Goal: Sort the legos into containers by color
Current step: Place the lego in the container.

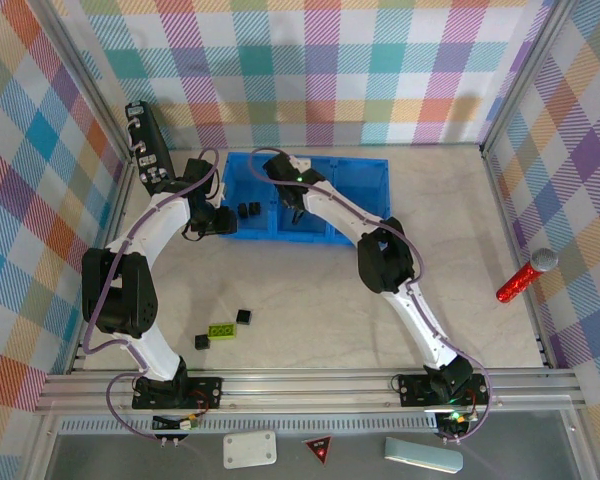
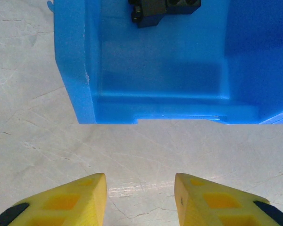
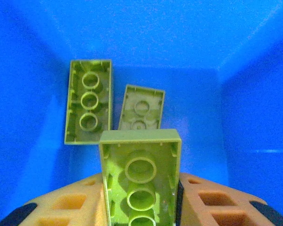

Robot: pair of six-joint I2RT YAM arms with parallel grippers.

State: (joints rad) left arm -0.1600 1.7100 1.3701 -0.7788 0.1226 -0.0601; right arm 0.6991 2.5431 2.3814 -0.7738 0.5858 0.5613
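Currently the right gripper (image 3: 141, 186) is clamping a lime-green rectangular plastic brick (image 3: 140, 155), hollow underside facing the wrist camera and long axis running along the fingers, inside the bright blue plastic tray (image 3: 254, 117) near 2 loose green bricks (image 3: 88, 101). The left gripper (image 2: 140, 197) is hanging open and empty just outside the tray.

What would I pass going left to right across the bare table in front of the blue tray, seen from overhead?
Small black brick → lime-green brick → black cube → red microphone, far off to the right.
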